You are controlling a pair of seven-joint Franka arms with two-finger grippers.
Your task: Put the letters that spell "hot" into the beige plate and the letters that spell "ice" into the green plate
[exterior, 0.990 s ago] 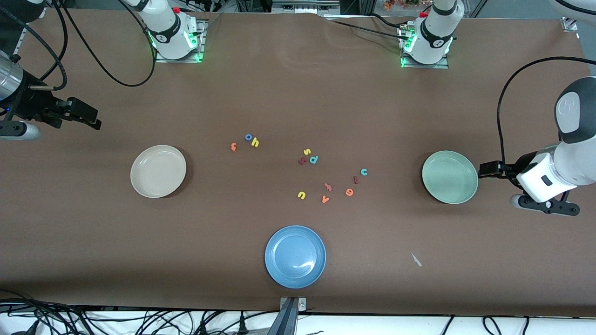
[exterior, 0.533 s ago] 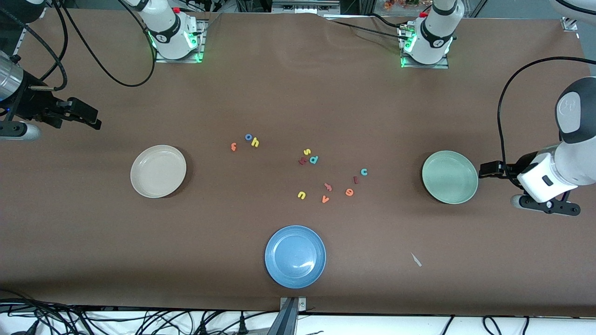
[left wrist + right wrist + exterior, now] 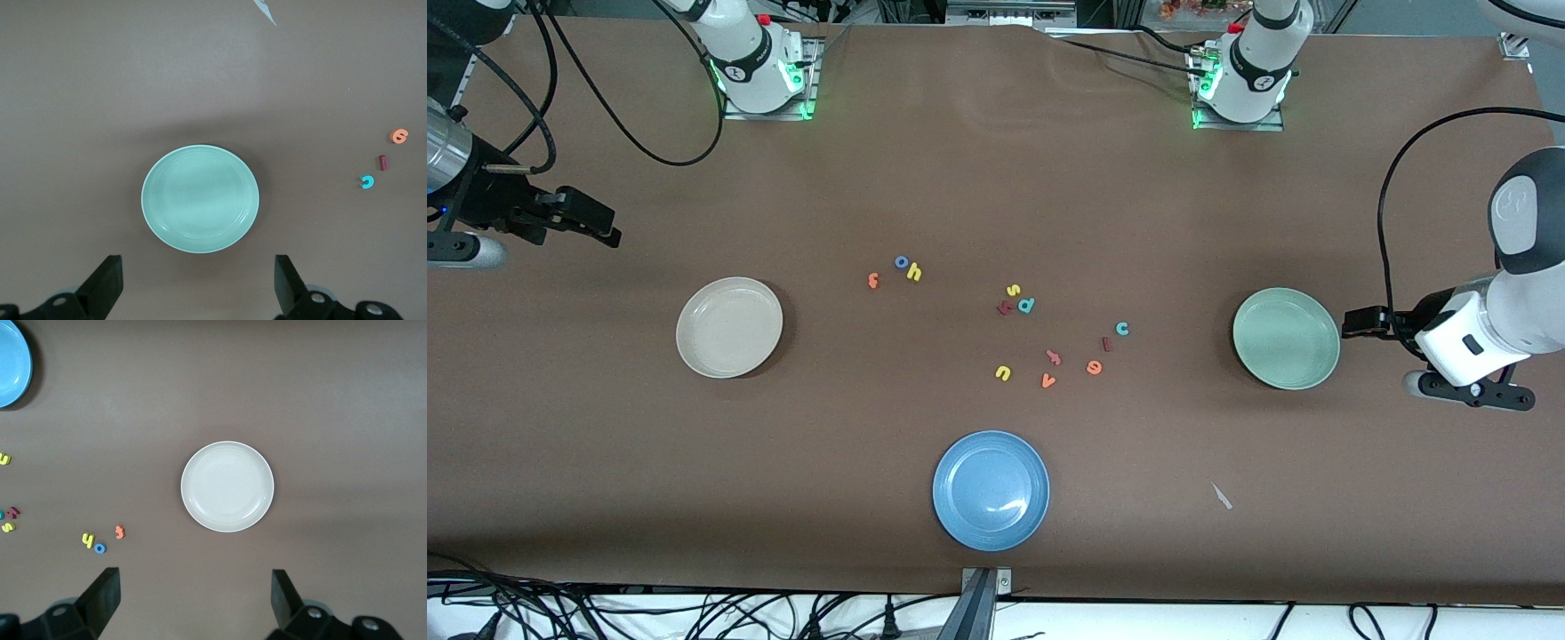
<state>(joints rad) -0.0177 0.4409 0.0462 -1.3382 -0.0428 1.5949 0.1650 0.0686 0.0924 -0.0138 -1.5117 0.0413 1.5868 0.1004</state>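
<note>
left end effector point(image 3: 197, 287) wide, empty, above table beside green plate point(image 3: 1286, 338) | right end effector point(image 3: 193, 603) wide, empty, near beige plate point(image 3: 729, 326) | we judge both wait | hot letters point(image 3: 901, 268), ice letters point(image 3: 1107, 347) between plates, unsorted

No legible text, labels or brands.

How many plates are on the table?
3: the beige plate toward the right arm's end, the green plate toward the left arm's end, and a blue plate nearest the front camera. None seems hidden.
</note>
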